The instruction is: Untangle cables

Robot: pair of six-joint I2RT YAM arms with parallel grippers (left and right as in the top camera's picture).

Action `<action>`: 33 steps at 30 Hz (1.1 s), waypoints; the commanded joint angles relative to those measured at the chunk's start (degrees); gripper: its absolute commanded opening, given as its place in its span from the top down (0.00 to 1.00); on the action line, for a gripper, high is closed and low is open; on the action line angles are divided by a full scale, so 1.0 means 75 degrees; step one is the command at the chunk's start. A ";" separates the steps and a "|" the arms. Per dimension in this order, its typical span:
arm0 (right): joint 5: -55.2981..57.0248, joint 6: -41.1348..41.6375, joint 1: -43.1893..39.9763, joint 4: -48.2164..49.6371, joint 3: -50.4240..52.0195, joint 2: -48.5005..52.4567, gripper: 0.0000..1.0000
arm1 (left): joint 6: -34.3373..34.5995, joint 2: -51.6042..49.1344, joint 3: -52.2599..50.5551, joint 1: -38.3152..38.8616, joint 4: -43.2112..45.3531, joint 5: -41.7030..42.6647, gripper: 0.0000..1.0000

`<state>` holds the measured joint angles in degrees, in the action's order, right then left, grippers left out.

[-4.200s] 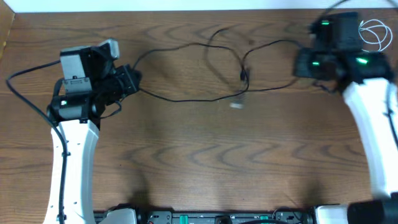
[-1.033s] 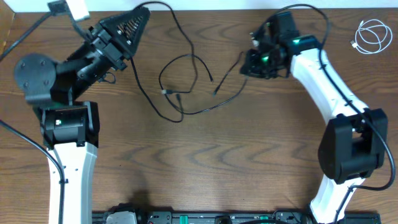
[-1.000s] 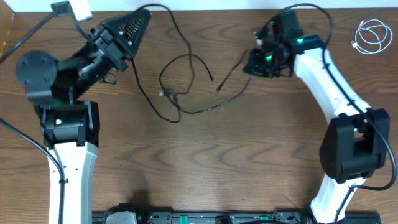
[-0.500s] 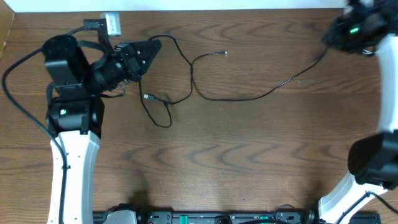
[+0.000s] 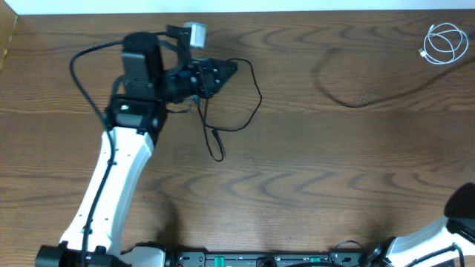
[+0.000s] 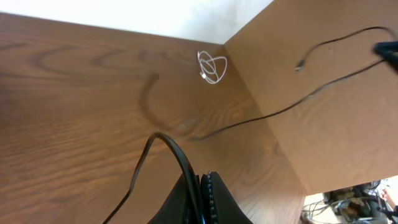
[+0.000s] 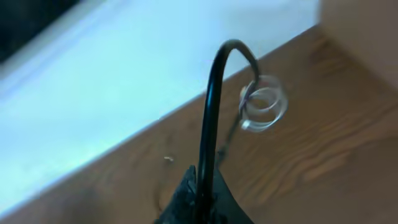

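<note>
My left gripper [image 5: 225, 71] is shut on a thin black cable [image 5: 256, 100], which loops right of the fingers and trails down to a plug end near the table's middle. In the left wrist view the fingers [image 6: 203, 198] pinch this cable [image 6: 163, 142]. A second black cable [image 5: 355, 102] lies blurred across the right half and runs off the right edge. My right gripper [image 7: 202, 190] is out of the overhead view. In the right wrist view it is shut on a black cable [image 7: 210, 106] arching upward. The white cable [image 5: 445, 41] lies coiled at the far right corner, also in the wrist views [image 6: 212, 67] [image 7: 264, 102].
My left arm [image 5: 122, 148] reaches from the bottom left up across the table. Part of my right arm's base [image 5: 462, 211] shows at the bottom right. A white strip [image 5: 237, 6] borders the table's back edge. A tan panel [image 6: 323, 124] fills the right of the left wrist view.
My left gripper has moved right with its black cable. My right arm has left the overhead view to the right, dragging the other black cable. The two black cables lie further apart.
</note>
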<state>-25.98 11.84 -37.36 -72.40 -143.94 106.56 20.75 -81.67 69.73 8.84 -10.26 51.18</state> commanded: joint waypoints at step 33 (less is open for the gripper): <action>0.0105 -0.0274 -0.1845 0.1792 0.2617 -0.0064 0.99 | -0.0280 -0.0189 -0.0032 0.0469 -0.0111 -0.1172 0.92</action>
<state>-20.78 14.79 -52.10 -63.51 -129.27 106.52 19.44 -83.05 69.73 12.23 -10.85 42.87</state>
